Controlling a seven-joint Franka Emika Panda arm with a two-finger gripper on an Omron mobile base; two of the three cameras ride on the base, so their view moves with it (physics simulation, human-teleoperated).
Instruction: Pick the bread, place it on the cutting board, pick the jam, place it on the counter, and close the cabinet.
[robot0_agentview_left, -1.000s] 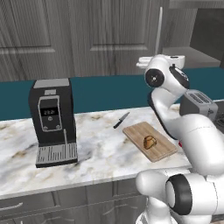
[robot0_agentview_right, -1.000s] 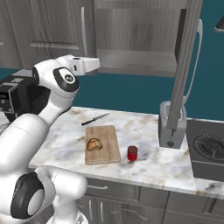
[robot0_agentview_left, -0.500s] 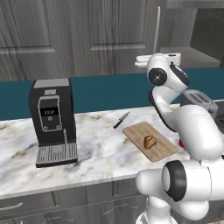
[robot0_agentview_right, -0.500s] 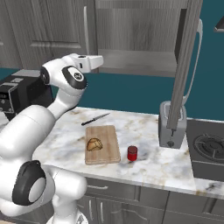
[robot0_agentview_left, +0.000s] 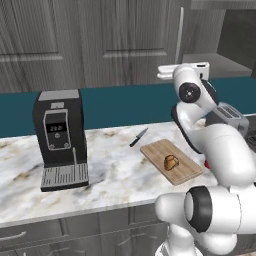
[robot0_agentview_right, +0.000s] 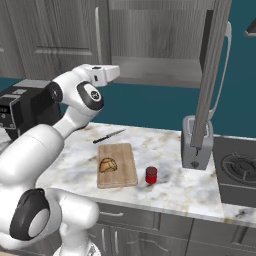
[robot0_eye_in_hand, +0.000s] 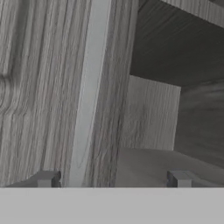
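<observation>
The small golden-brown bread (robot0_agentview_right: 107, 165) lies on the light wooden cutting board (robot0_agentview_right: 118, 175); the little red jam jar (robot0_agentview_right: 151, 175) stands on the marble counter (robot0_agentview_right: 170, 187). The empty gripper (robot0_eye_in_hand: 113, 178), fingers apart, faces the dark grey cabinet's open shelf; its swung-out door (robot0_agentview_right: 210, 75) hangs far right, edge upright.

My own forearm hides part of the red jam jar in the left base view, and my body covers most of the toaster (robot0_agentview_left: 229, 117) behind it. In the right base view my arm blocks part of the coffee machine (robot0_agentview_right: 22, 112) at the left edge, and the open cabinet door (robot0_agentview_right: 210, 70) runs off the top edge. In the hand view only the 2 tips of my fingers (robot0_eye_in_hand: 45, 178) show, and the silver handle (robot0_eye_in_hand: 89, 92) is cut off at the top.
</observation>
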